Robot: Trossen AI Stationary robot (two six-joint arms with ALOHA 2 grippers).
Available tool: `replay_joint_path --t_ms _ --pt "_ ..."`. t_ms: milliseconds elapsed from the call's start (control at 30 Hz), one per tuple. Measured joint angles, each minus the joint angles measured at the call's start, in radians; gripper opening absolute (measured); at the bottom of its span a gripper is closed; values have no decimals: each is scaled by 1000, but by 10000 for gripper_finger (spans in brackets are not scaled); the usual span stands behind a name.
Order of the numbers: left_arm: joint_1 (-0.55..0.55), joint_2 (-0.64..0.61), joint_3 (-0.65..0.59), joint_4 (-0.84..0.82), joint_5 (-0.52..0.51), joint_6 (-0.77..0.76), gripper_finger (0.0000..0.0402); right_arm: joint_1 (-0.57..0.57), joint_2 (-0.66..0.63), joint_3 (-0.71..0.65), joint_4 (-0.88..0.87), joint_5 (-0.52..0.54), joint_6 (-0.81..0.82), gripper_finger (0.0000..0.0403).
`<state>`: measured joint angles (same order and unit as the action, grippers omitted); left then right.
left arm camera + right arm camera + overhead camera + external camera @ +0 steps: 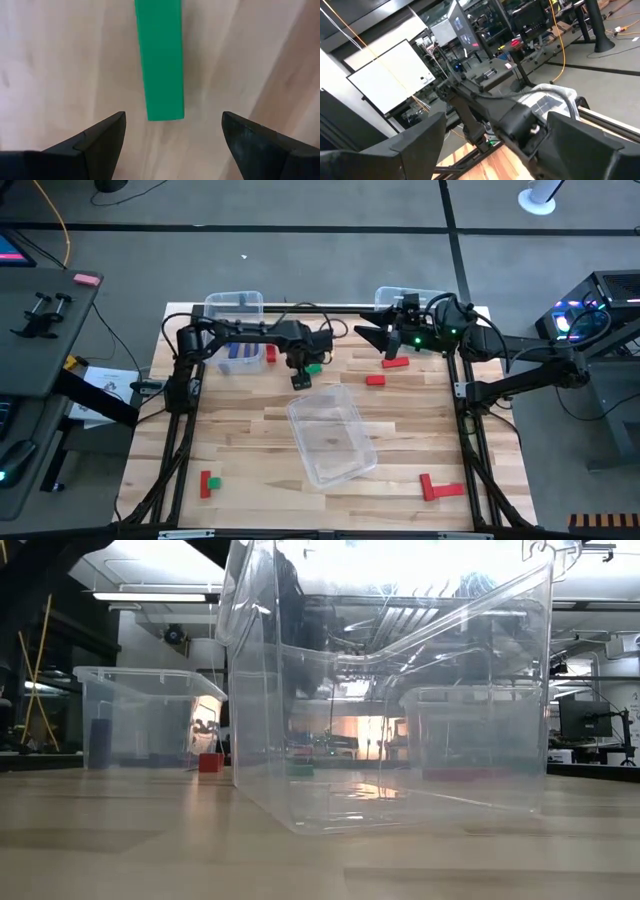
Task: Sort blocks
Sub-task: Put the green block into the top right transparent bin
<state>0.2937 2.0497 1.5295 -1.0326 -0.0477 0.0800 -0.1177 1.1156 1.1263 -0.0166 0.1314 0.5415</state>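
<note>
From above, your left gripper [303, 376] is hovering over the long green rectangular block [313, 368] on the wooden table [250, 440]. Through its wrist camera, the fingers [100, 137] are spreading wide apart, the block [161, 60] lying just ahead, between them, untouched.

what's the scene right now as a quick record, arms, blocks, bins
left gripper: open, fingers either side of the green bar's end, not touching it
green bar: flat on the table, beside the middle bin's far end
right gripper: open, raised at the far edge, holding nothing
middle bin: clear, looks empty
far left bin: clear, holds blue blocks
far right bin: mostly hidden by the right arm
loose red blocks: two mid-table, an L-shaped pair near right
near left: red and green pair
</note>
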Motion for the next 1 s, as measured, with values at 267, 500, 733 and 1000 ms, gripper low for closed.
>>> replay_joint_path --t_ms 267,500,733,1000 --pt "-12 6 -74 92 -112 -63 314 0 0 0 -2 0 0 344" --pt "-12 19 -77 132 -52 -62 314 0 0 0 -3 0 0 344" --pt "-11 48 -73 112 -30 -47 295 1 0 0 -5 0 9 344" --pt "-16 56 -74 105 -4 -26 118 1 0 0 -15 0 11 344"
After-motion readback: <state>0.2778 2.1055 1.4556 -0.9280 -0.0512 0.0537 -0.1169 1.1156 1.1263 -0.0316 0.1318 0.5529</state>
